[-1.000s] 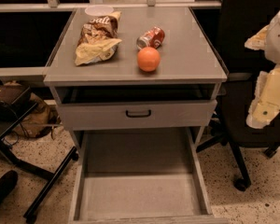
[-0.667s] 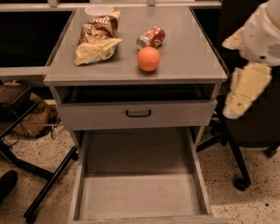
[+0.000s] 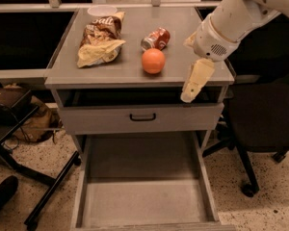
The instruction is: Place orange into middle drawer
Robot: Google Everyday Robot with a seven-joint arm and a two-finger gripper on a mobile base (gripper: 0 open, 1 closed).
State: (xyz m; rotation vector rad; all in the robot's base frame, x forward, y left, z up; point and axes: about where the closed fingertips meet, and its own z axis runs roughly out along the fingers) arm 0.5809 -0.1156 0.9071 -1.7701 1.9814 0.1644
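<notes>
Lying on the worktop (image 3: pixel 132 25) between the chip bags (image 3: pixel 100 40) at its 9 o'clock and the pincer (image 3: pixel 193 83) at its 4 o'clock, the orange (image 3: pixel 153 61) sits just at 6 o'clock of the soda can (image 3: pixel 155 38), apart from the pincer. The pincer is wide open. At the orange's 6 o'clock, the open middle drawer (image 3: pixel 144 203) is cut off along its front.

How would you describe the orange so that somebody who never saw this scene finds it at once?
Find the grey cabinet's flat top, with the pincer hanging by one front corner. Near the front edge, just before the red soda can, sits the orange. It alone is a smooth bright ball; the can is a cylinder, the chip bags crumpled.
</notes>
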